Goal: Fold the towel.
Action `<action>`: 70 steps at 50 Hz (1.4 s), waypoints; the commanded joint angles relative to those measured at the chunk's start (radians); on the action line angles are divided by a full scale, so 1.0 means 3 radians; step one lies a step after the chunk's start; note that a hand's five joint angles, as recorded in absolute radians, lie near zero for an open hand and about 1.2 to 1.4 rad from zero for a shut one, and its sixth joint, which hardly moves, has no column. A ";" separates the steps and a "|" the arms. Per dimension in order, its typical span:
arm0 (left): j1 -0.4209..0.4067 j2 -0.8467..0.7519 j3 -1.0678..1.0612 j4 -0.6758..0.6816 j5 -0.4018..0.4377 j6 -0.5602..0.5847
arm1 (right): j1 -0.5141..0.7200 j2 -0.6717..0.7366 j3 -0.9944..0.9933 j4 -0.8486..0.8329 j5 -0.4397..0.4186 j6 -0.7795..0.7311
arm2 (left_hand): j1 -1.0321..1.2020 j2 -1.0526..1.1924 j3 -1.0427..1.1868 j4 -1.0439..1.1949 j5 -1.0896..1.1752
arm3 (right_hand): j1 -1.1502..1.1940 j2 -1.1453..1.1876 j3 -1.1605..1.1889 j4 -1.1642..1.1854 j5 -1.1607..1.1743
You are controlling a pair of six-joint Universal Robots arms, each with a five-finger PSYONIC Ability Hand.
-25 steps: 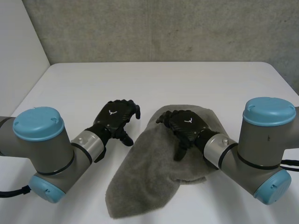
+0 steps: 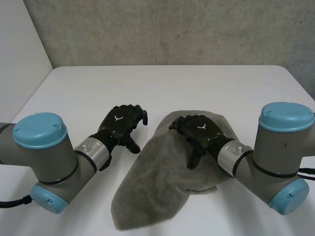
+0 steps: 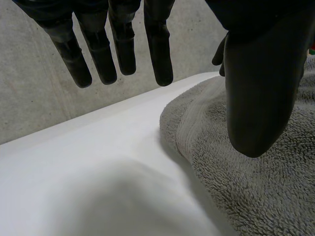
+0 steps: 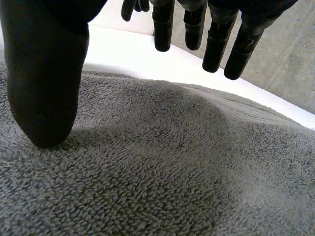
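Observation:
A grey terry towel [image 2: 157, 182] lies rumpled on the white table [image 2: 162, 86], running from behind my right hand down toward the front edge. My right hand [image 2: 199, 130] hovers over the towel's back part, fingers [image 4: 216, 46] straight and the thumb [image 4: 47, 83] close to the pile [image 4: 162, 167], holding nothing. My left hand [image 2: 119, 123] is over bare table just left of the towel's edge [image 3: 179, 132], open, its fingers [image 3: 118, 49] spread and the thumb [image 3: 258, 88] above the cloth.
A concrete wall [image 2: 167, 29] stands behind the table's far edge. Bare tabletop stretches behind and to both sides of the towel. My two arms [image 2: 54, 162] flank the towel at the front.
My right hand has shifted slightly right and back toward its arm over the towel. The left hand and the towel look unchanged.

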 commanded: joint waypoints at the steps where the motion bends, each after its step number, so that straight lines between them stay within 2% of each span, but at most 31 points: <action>1: 0.0000 -0.0003 0.0001 0.0000 0.0000 0.0003 | -0.0005 -0.0001 0.0000 0.0000 0.0003 0.0009 | 0.0006 0.0011 0.0010 0.0008 0.0000 | -0.0052 -0.0063 -0.0102 -0.0122 -0.0042; 9: -0.0005 -0.0008 0.0011 -0.0005 0.0000 -0.0002 | -0.0015 -0.0062 -0.0052 0.0005 0.0003 0.0019 | -0.0013 -0.0009 -0.0010 -0.0012 -0.0019 | -0.0052 -0.0063 -0.0102 -0.0122 -0.0042; 14: -0.0011 -0.0054 0.0113 -0.0005 0.0000 -0.0002 | -0.0179 -0.0144 -0.0236 0.0194 0.0003 0.0019 | -0.0072 -0.0068 -0.0068 -0.0071 -0.0078 | -0.0062 -0.0073 -0.0112 -0.0132 -0.0051; 19: -0.0026 -0.0192 0.0353 -0.0209 -0.0011 -0.0038 | -0.0332 0.0014 -0.0623 0.0608 -0.0008 0.0014 | -0.0082 -0.0077 -0.0078 -0.0080 -0.0088 | -0.0062 -0.0073 -0.0112 -0.0132 -0.0051; 25: -0.0057 -0.0289 0.0476 -0.0373 -0.0016 -0.0074 | -0.0424 0.0143 -0.0854 0.0639 0.0003 0.0024 | -0.0356 -0.0351 -0.0352 -0.0354 -0.0362 | -0.0062 -0.0073 -0.0112 -0.0132 -0.0051; 27: -0.0092 -0.0350 0.0532 -0.0429 -0.0031 -0.0074 | -0.0450 0.0300 -0.1058 0.0654 0.0018 0.0019 | -0.0668 -0.0664 -0.0665 -0.0667 -0.0674 | -0.0062 -0.0073 -0.0112 -0.0132 -0.0051; 34: -0.0164 -0.0447 0.0599 -0.0619 -0.0062 -0.0120 | -0.0455 0.0756 -0.1652 0.0920 0.0125 0.0019 | -0.0767 -0.0763 -0.0763 -0.0765 -0.0773 | -0.0062 -0.0073 -0.0112 -0.0132 -0.0051; 39: -0.0251 -0.0448 0.0604 -0.0904 -0.0062 -0.0273 | -0.0455 0.1251 -0.2249 0.1273 0.0222 0.0019 | -0.0757 -0.0753 -0.0753 -0.0756 -0.0763 | -0.0052 -0.0063 -0.0102 -0.0122 -0.0042; 42: -0.0271 -0.0442 0.0604 -0.0961 -0.0077 -0.0284 | -0.0455 0.1360 -0.2347 0.1330 0.0268 0.0009 | -0.0757 -0.0753 -0.0753 -0.0756 -0.0763 | -0.0043 -0.0053 -0.0092 -0.0112 -0.0032; 45: -0.0322 -0.0447 0.0609 -0.0997 -0.0179 -0.0273 | -0.0450 0.1492 -0.2485 0.1360 0.0355 -0.0017 | -0.0767 -0.0763 -0.0763 -0.0765 -0.0773 | 0.0094 0.0084 0.0045 0.0025 0.0105; 50: -0.0353 -0.0493 0.0650 -0.0987 -0.0363 -0.0258 | -0.0450 0.1554 -0.2562 0.1360 0.0432 -0.0027 | -0.0718 -0.0714 -0.0714 -0.0717 -0.0724 | 0.0848 0.0837 0.0798 0.0778 0.0859; 53: -0.0353 -0.0570 0.0716 -0.1002 -0.0440 -0.0253 | -0.0450 0.1498 -0.2522 0.1360 0.0417 -0.0027 | -0.0465 -0.0461 -0.0461 -0.0463 -0.0471 | 0.2485 0.2475 0.2435 0.2415 0.2496; 54: -0.0353 -0.0570 0.0716 -0.1002 -0.0440 -0.0253 | -0.0450 0.1498 -0.2521 0.1360 0.0417 -0.0027 | -0.0463 -0.0459 -0.0460 -0.0462 -0.0469 | 0.2492 0.2481 0.2442 0.2422 0.2503; 55: -0.0353 -0.0585 0.0727 -0.1002 -0.0440 -0.0253 | -0.0445 0.1462 -0.2491 0.1355 0.0407 -0.0017 | -0.0095 -0.0091 -0.0092 -0.0094 -0.0101 | 0.3025 0.3014 0.2975 0.2955 0.3036; 56: -0.0353 -0.0586 0.0727 -0.1002 -0.0440 -0.0253 | -0.0445 0.1462 -0.2491 0.1355 0.0406 -0.0017 | -0.0092 -0.0087 -0.0088 -0.0090 -0.0098 | 0.3030 0.3020 0.2980 0.2960 0.3041; 58: -0.0353 -0.0611 0.0742 -0.1007 -0.0445 -0.0248 | -0.0445 0.1355 -0.2409 0.1335 0.0401 0.0009 | 0.1018 0.1023 0.1022 0.1020 0.1012 | 0.3797 0.3787 0.3747 0.3727 0.3808; 59: -0.0353 -0.0611 0.0742 -0.1007 -0.0445 -0.0248 | -0.0445 0.1354 -0.2409 0.1335 0.0401 0.0009 | 0.1024 0.1028 0.1028 0.1025 0.1018 | 0.3800 0.3789 0.3750 0.3730 0.3811; 61: -0.0363 -0.0631 0.0783 -0.1017 -0.0445 -0.0253 | -0.0445 0.1187 -0.2266 0.1284 0.0381 0.0014 | 0.2105 0.2110 0.2109 0.2107 0.2099 | 0.3800 0.3789 0.3750 0.3730 0.3811; 64: -0.0374 -0.0642 0.0803 -0.1017 -0.0440 -0.0253 | -0.0445 0.1089 -0.2189 0.1248 0.0371 0.0014 | 0.2453 0.2457 0.2457 0.2454 0.2447 | 0.3800 0.3789 0.3750 0.3730 0.3811; 66: -0.0374 -0.0637 0.0854 -0.1023 -0.0435 -0.0253 | -0.0430 0.0890 -0.2026 0.1166 0.0360 0.0014 | 0.3231 0.3235 0.3234 0.3232 0.3225 | 0.3800 0.3789 0.3750 0.3730 0.3811; 70: -0.0374 -0.0611 0.0906 -0.1033 -0.0435 -0.0258 | -0.0409 0.0679 -0.1872 0.1110 0.0340 0.0014 | 0.3234 0.3239 0.3238 0.3236 0.3228 | 0.3800 0.3789 0.3750 0.3730 0.3811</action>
